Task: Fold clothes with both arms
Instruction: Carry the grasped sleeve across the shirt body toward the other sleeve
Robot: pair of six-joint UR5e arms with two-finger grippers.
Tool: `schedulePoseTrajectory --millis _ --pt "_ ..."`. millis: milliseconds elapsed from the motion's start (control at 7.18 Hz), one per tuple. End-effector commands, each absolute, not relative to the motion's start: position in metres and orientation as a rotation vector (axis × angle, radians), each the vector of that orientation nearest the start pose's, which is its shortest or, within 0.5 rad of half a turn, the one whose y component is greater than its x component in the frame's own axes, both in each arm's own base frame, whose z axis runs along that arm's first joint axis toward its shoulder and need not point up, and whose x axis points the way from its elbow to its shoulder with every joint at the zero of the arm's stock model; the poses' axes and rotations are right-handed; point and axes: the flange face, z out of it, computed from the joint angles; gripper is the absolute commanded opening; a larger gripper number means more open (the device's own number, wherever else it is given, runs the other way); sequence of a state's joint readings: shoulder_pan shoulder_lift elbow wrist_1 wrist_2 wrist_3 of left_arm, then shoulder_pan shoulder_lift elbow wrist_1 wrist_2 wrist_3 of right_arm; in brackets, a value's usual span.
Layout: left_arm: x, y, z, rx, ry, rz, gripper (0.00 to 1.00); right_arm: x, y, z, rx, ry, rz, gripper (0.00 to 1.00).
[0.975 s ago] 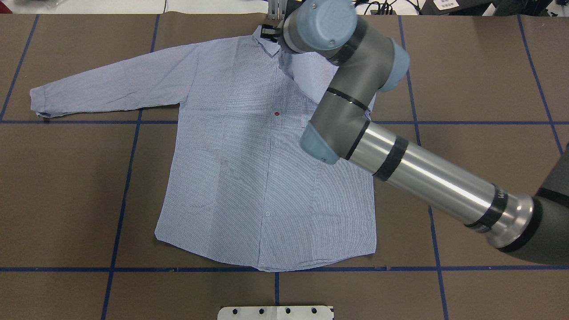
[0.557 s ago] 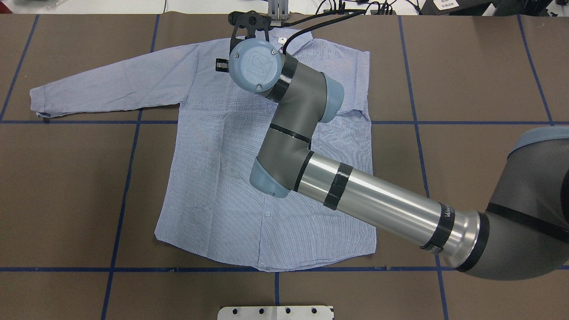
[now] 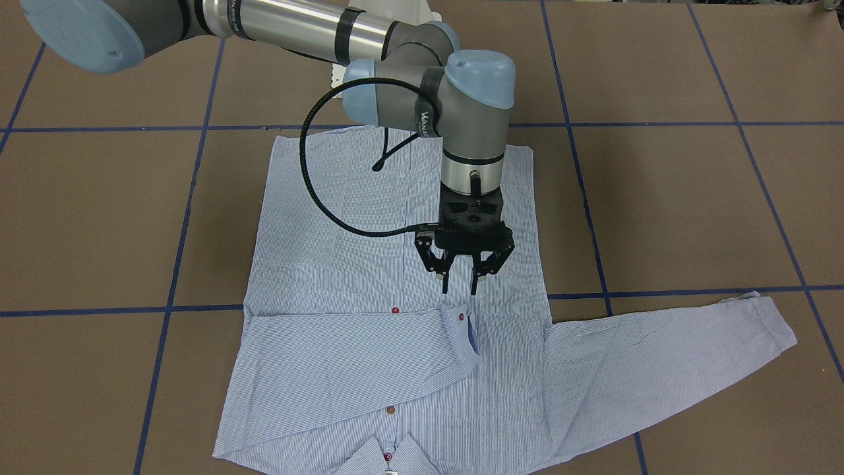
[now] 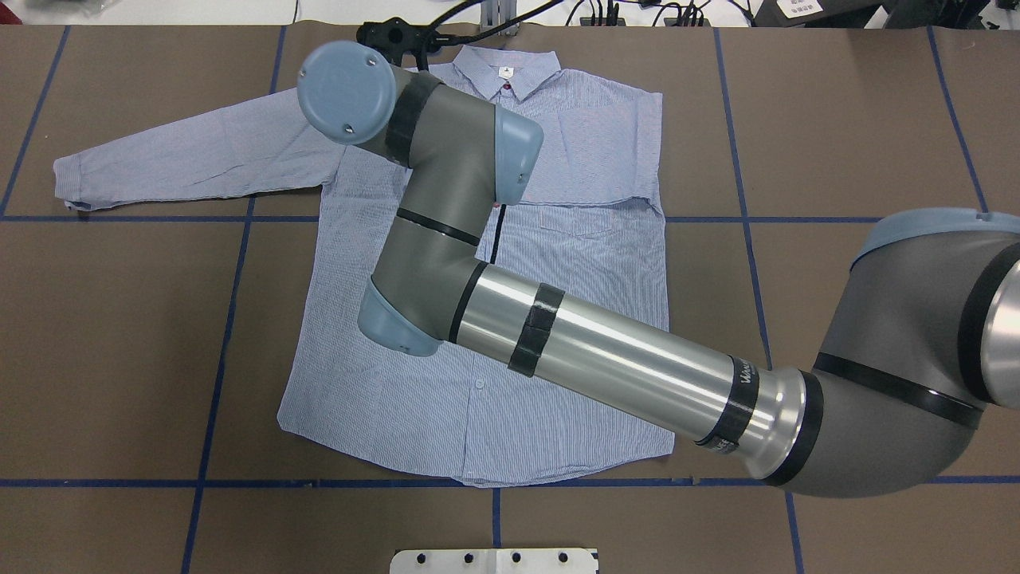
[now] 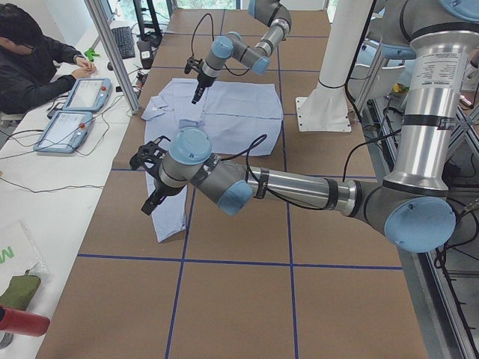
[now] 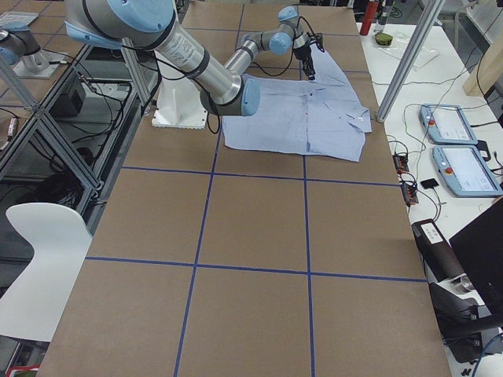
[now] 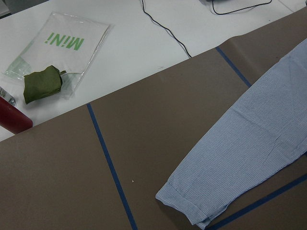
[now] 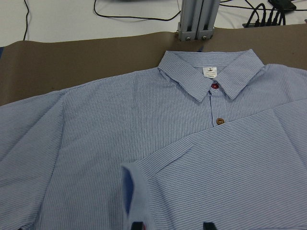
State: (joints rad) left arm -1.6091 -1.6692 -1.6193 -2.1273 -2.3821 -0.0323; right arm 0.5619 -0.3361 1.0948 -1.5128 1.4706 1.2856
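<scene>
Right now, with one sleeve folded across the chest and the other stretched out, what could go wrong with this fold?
1. The right gripper hangs, jaws open, close by the cuff of the folded sleeve; a low sweep might snag it and undo the fold.
2. The right arm reaches across the shirt; bringing the outstretched sleeve over now may hit it.

Brown, blue-taped table (image 4: pixel 119 359) bears the flat striped shirt (image 4: pixel 374 406).

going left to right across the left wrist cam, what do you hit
green item on the edge of a clear bag → long blue tape line on the brown table cover → shirt sleeve, cuff end first
</scene>
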Motion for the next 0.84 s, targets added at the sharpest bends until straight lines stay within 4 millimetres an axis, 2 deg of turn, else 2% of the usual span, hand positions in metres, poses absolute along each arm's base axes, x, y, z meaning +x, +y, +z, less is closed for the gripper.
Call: schedulePoseTrajectory --millis 0,139,279,418,557,697 --pt "-0.081 -0.546 0.502 0.726 0.768 0.248 1.0 -0.567 -0.612 0.03 0.352 -0.682 0.337 1.0" --pt "-0.078 -0.553 0.507 0.754 0.773 0.247 1.0 -0.516 -0.643 0.049 0.303 -0.719 0.282 1.0" --pt "-0.067 -0.557 0.513 0.77 0.789 0.244 1.0 -0.455 -0.657 0.079 0.31 -0.749 0.242 1.0" --pt "-0.058 -0.56 0.543 0.764 0.799 0.247 1.0 -0.39 -0.662 0.119 0.312 -0.777 0.187 1.0" --pt "-0.051 -0.559 0.58 0.764 0.824 0.214 1.0 -0.329 -0.653 0.177 0.326 -0.777 0.107 1.0" --pt "-0.037 -0.555 0.612 0.777 0.85 0.17 1.0 -0.264 -0.641 0.22 0.346 -0.775 0.06 1.0"
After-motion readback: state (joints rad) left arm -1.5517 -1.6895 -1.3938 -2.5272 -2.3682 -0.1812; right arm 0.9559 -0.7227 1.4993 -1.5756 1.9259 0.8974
